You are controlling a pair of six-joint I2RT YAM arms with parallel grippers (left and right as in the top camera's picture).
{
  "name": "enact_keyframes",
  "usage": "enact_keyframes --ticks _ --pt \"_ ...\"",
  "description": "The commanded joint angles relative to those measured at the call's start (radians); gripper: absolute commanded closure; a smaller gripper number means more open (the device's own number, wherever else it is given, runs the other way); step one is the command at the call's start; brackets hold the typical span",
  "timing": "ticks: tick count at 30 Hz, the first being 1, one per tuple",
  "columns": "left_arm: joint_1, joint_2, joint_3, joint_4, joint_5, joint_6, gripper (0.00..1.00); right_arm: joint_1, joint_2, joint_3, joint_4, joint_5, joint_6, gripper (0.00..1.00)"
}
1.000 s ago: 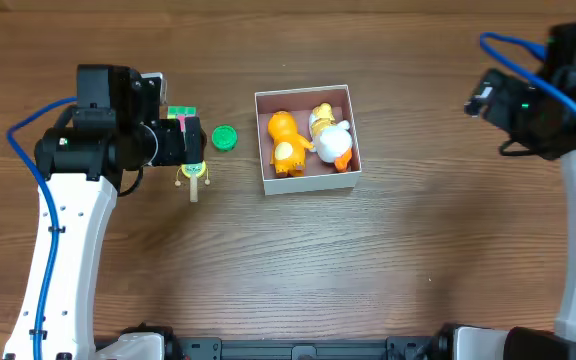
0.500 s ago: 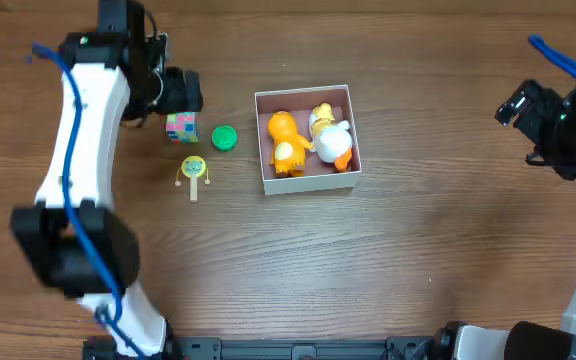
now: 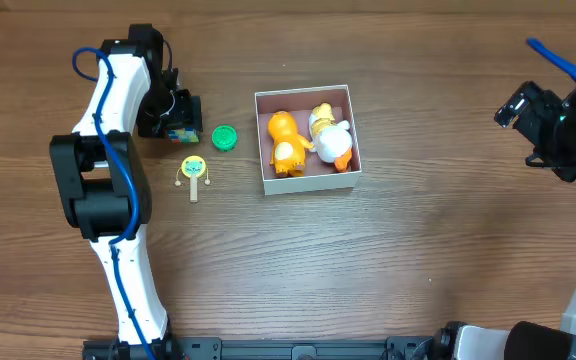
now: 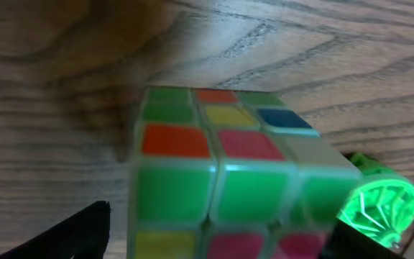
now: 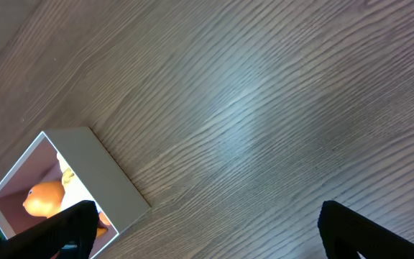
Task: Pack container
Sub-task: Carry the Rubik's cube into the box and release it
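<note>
The container (image 3: 352, 137), a shallow white box with a pinkish inside, sits at the table's middle and holds an orange duck toy (image 3: 285, 140) and a white and yellow duck toy (image 3: 330, 136). My left gripper (image 3: 176, 116) is low over a multicoloured puzzle cube (image 3: 181, 133) to the left of the container. In the left wrist view the cube (image 4: 228, 180) fills the space between the open fingers (image 4: 70, 234). My right gripper (image 3: 526, 108) is open and empty, high at the far right. The container's corner shows in the right wrist view (image 5: 106, 176).
A green round cap (image 3: 225, 137) lies between the cube and the container and shows beside the cube in the left wrist view (image 4: 378, 201). A small yellow toy on a stick (image 3: 194, 172) lies just in front of the cube.
My left arm has swung round, and its gripper has come down from behind the cube to straddle it. My right arm drew back to the right, then stayed still.
</note>
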Motion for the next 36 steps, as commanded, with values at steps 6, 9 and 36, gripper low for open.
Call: enact_keyframes --ticks 6,9,36 --pt "-0.001 0.025 0.027 0.023 -0.026 0.036 0.53 0.000 -0.004 0.000 -0.001 -0.002 -0.001 0.00" --pt "-0.002 0.025 0.027 0.019 -0.025 0.036 0.64 0.000 -0.004 0.000 -0.003 -0.002 -0.001 0.00" --pt "-0.553 0.084 0.457 -0.140 -0.072 -0.264 0.55 0.000 -0.004 0.000 -0.065 -0.001 -0.038 0.00"
